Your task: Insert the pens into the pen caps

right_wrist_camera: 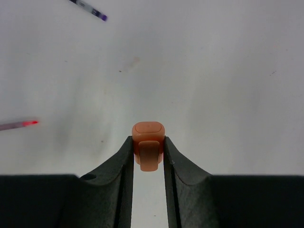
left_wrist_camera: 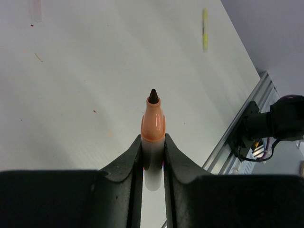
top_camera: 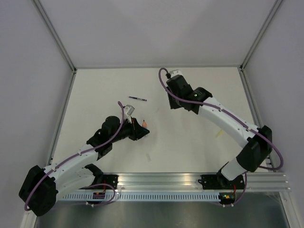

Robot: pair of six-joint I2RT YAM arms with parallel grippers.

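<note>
My left gripper (top_camera: 139, 131) (left_wrist_camera: 153, 140) is shut on the red-pink pen (left_wrist_camera: 153, 121). Its orange-pink nose and dark tip stick out past the fingertips, and its pale barrel sits between the jaws. The pen's red end shows in the top view (top_camera: 144, 123). My right gripper (top_camera: 172, 104) (right_wrist_camera: 148, 140) is shut on a stubby orange pen cap (right_wrist_camera: 148, 130), held above the table to the right of the left gripper. The dark purple pen (top_camera: 137, 99) (right_wrist_camera: 90, 9) lies on the table behind the left gripper. The pale yellow pen (left_wrist_camera: 204, 28) (top_camera: 220, 133) lies under the right arm.
A blurred thin pen with a red end (right_wrist_camera: 21, 125) shows at the left edge of the right wrist view. The aluminium rail (top_camera: 190, 183) (left_wrist_camera: 247, 128) with the arm bases runs along the near edge. White walls enclose the table on three sides.
</note>
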